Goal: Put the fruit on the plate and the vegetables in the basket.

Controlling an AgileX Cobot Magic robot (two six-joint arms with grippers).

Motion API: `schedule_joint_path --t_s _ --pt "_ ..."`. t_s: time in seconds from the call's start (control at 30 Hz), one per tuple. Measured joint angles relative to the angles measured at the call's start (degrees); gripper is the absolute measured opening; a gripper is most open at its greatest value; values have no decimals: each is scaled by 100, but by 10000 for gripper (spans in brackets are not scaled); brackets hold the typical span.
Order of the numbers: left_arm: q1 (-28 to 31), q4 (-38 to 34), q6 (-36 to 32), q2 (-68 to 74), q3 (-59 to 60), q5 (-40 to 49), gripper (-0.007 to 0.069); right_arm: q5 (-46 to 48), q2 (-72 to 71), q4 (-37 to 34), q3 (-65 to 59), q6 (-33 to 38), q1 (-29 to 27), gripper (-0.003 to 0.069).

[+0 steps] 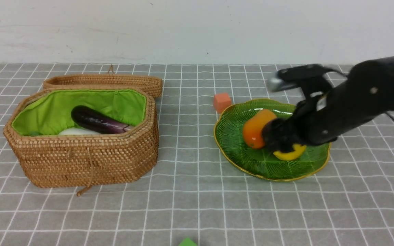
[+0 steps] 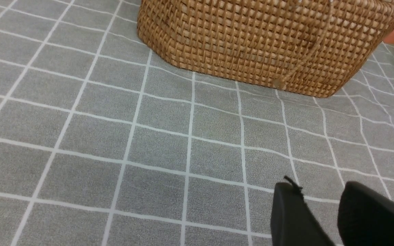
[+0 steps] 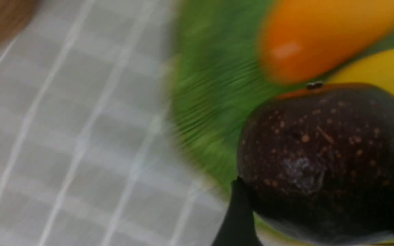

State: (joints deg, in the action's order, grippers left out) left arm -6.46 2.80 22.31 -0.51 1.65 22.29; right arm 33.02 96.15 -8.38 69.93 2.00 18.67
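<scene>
Dark maroon round fruit [image 3: 323, 160], skin speckled with tan dots and a pale scuff, clamped in the right gripper [image 1: 279, 136] low over the green plate [image 1: 238, 150]; a black fingertip [image 3: 239, 218] pressed against its side in the right wrist view. Roughly spherical, so no clear long axis to tell. Whether touching the plate surface or just above it: cannot tell.

Just beside it, an orange-yellow oval mango [image 1: 255, 130] lying on the plate, smooth and glossy, long axis running from the near left up toward the far right in the front view, redder end nearer the camera. Yellow lemon [image 1: 291, 153] also on the plate, partly hidden under the right arm, only its near edge showing, so its direction unclear.

Plate: shallow, leaf-ribbed, wavy gold rim, on the grey checked cloth [image 1: 197, 205] right of centre. Small orange cube [image 1: 222, 101] just beyond its far left rim.

Left of centre, tan woven basket [image 1: 80, 160] with bright green lining, lid folded back behind. Inside, a glossy dark purple eggplant [image 1: 96, 121] lying slanted, long axis from far left to near right, and a white oval vegetable [image 1: 75, 132] beneath it, mostly hidden by the wall.

Left gripper [image 2: 323, 218] hanging above bare cloth well short of the basket, fingers apart with a narrow gap, holding nothing.

Small green block [image 1: 187, 242] at the near edge.
</scene>
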Motion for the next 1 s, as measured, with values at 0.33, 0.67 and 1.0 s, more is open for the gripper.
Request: schedule_joint_path --t_s 0.33,0.67,1.0 --pt "0 0 0 0 0 0 218 362 279 -208 0 -156 -432 558" --pt "0 0 0 0 0 0 230 853 40 -272 0 -200 -432 664" --pt "0 0 0 0 0 0 237 2034 -2240 -289 -374 -637 -432 314"
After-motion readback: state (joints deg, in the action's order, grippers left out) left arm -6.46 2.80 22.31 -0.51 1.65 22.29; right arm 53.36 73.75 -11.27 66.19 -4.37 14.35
